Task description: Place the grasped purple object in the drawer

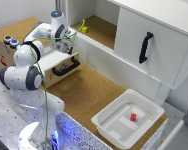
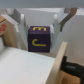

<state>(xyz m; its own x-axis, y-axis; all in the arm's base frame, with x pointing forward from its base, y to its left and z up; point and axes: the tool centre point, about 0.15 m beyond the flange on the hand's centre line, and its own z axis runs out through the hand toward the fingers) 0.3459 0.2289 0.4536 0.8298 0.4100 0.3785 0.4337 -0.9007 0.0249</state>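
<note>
Your claw (image 2: 40, 36) gripped purple cube (image 2: 39, 40) by opposite flat sides, hanging above open drawer (image 2: 22, 67). Cube looked rigid, light, smooth-faced; side grip suited it, slip risk seemed low.

Block (image 2: 39, 39) held between gripper (image 2: 40, 31) fingers, right above open drawer (image 1: 58, 59). Tub (image 1: 128, 118) well apart, toward the exterior view's right.

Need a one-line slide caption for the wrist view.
Tool holds the purple block above the open drawer.
</note>
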